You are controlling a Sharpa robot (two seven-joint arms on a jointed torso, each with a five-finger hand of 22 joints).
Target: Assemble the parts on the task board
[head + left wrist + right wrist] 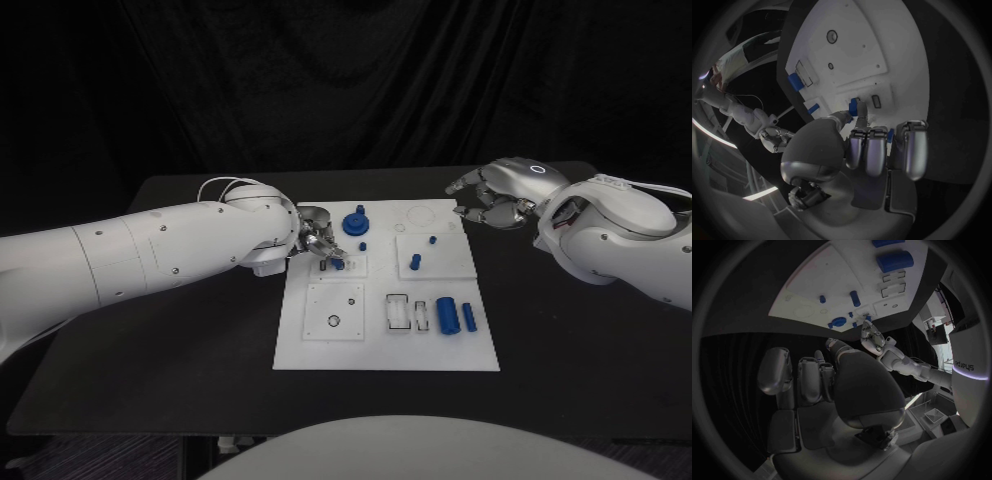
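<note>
1. Counting blue plastic parts on the white rectangular task board [387, 345] in the head view: eight visible, counting the one in the left hand. One round gear-like part [356, 223] near the far edge, two small pegs [364, 245], one upright pin [415, 262], one tiny stud [433, 239], one large cylinder [447, 314] and one slim bar [469, 316] lying near the right edge.
2. Left silver hand [320, 243] sits over the board's left side, fingers curled narrow around a small blue piece [854, 105].
3. Right silver hand [488, 203] hovers off the board's far right corner, fingers curled in, nothing in them.
4. Black table [173, 330] under everything.
</note>
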